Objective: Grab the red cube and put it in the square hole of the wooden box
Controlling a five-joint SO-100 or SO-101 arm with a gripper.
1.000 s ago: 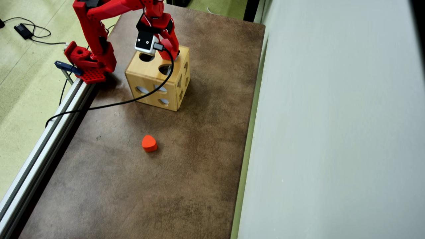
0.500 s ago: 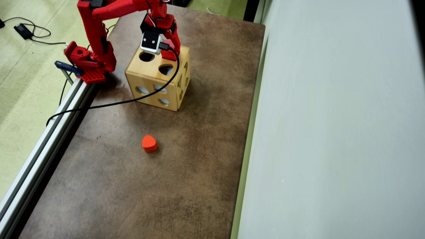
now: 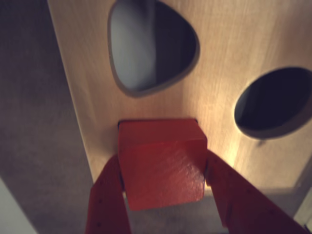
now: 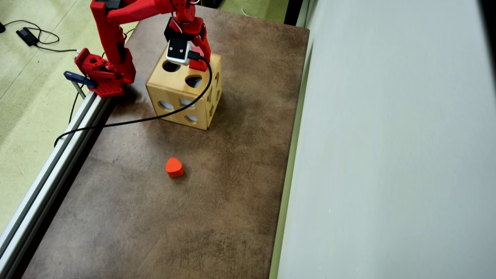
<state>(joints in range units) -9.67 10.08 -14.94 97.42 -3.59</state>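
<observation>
The red cube [image 3: 163,163] sits between the two red fingers of my gripper [image 3: 162,161], which is shut on its left and right sides. It is on the top face of the wooden box [image 3: 234,44], with its far end at the square hole [image 3: 119,124]. The cube covers the hole, and only thin dark corners show. The same face has a round hole [image 3: 273,102] and a rounded-triangle hole [image 3: 151,44]. In the overhead view my gripper [image 4: 197,62] hangs over the far part of the box [image 4: 174,93] top. The cube is partly hidden there by the gripper and wrist camera.
An orange rounded block [image 4: 174,167] lies alone on the brown table [image 4: 232,201], nearer than the box. A black cable [image 4: 147,118] drapes from the wrist across the box's front. An aluminium rail [image 4: 50,170] runs along the table's left edge, a pale wall [image 4: 387,155] along the right.
</observation>
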